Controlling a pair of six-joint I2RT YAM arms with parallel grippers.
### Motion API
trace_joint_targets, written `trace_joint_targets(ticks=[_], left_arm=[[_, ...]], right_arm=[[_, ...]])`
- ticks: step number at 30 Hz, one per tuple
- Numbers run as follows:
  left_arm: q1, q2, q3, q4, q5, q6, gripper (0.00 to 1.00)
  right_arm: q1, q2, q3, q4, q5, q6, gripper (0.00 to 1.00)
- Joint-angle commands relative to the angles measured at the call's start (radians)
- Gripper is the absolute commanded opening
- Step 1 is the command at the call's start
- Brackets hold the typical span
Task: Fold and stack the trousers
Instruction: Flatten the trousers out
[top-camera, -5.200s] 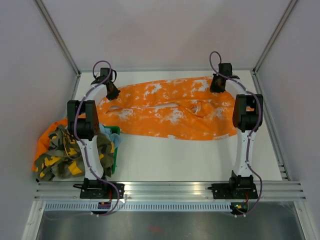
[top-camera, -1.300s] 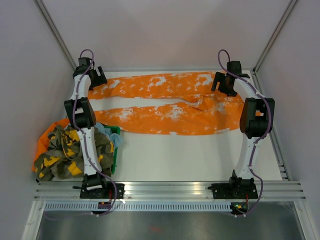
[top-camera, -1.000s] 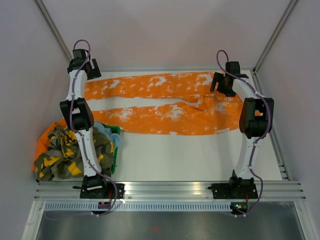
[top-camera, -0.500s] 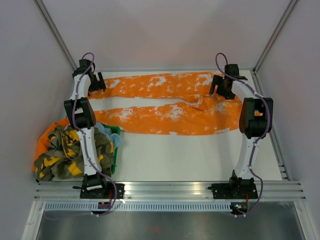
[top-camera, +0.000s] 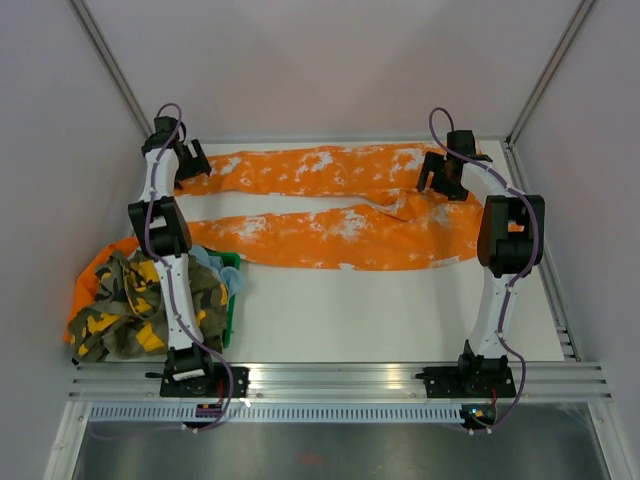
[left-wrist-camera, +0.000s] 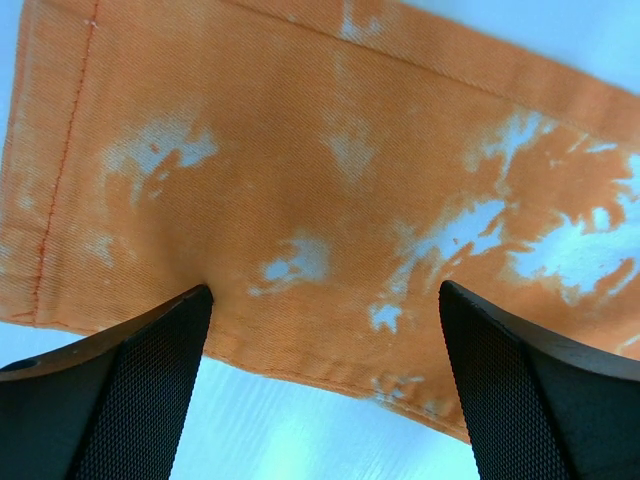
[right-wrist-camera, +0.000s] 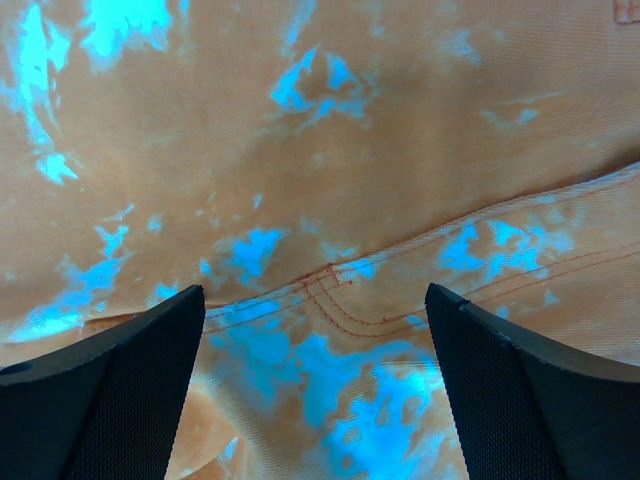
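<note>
Orange trousers (top-camera: 340, 232) with white blotches lie flat across the far half of the table, legs pointing left and waist at the right. My left gripper (top-camera: 190, 165) hovers open over the cuff end of the far leg. In the left wrist view the hemmed cuff (left-wrist-camera: 300, 180) lies under the open gripper (left-wrist-camera: 325, 395), with white table showing below the hem. My right gripper (top-camera: 438, 178) hovers open over the seat of the trousers. The right wrist view shows a stitched seam junction (right-wrist-camera: 330, 275) under the open gripper (right-wrist-camera: 315, 395). Neither gripper holds any cloth.
A heap of camouflage and orange garments (top-camera: 130, 305) fills a green basket (top-camera: 232, 266) at the left edge, beside the left arm. Walls close in the table on the left, back and right. A metal rail (top-camera: 330, 380) runs along the near edge.
The far leg now lies straight and apart from the near one. Over the last second my left gripper drew back from the far left corner over the cuff; my right gripper edged slightly left.
</note>
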Motion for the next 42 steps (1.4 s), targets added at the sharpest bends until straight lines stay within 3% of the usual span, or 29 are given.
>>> trace_joint_targets(ticks=[1, 7, 13, 18, 25, 28, 31, 34, 38, 42], left_arm=[[0.044, 0.054, 0.020, 0.071, 0.106, -0.123, 1.00], [0.058, 0.061, 0.012, 0.194, 0.193, -0.161, 0.99], [0.058, -0.026, -0.058, 0.199, 0.143, -0.135, 0.98], [0.049, -0.174, -0.109, 0.194, 0.212, -0.131, 0.98], [-0.034, -0.434, -0.299, 0.249, 0.152, -0.081, 0.99], [-0.074, -0.445, -0.324, 0.193, 0.118, -0.070, 1.00], [-0.100, -0.430, -0.336, 0.116, 0.111, -0.076, 0.99], [-0.124, -0.471, -0.437, 0.111, 0.106, -0.093, 0.99], [-0.151, -0.627, -0.712, 0.213, 0.074, -0.140, 0.99], [-0.151, -0.852, -0.918, 0.304, 0.052, -0.246, 0.99]], right_arm=[[0.006, -0.012, -0.006, 0.056, 0.029, 0.036, 0.98], [0.006, -0.009, -0.012, 0.092, 0.060, 0.058, 0.98], [-0.007, 0.026, 0.015, 0.124, 0.129, 0.058, 0.98], [-0.036, 0.169, 0.163, 0.055, 0.156, 0.075, 0.98], [-0.051, 0.329, 0.332, -0.011, 0.279, 0.075, 0.98], [-0.070, 0.435, 0.480, -0.121, 0.297, 0.061, 0.98], [-0.108, 0.450, 0.485, -0.094, 0.304, 0.072, 0.98], [-0.136, 0.451, 0.479, -0.050, 0.279, 0.075, 0.98], [-0.139, 0.443, 0.509, -0.044, 0.264, 0.072, 0.98], [-0.133, 0.341, 0.462, -0.002, 0.074, 0.082, 0.98]])
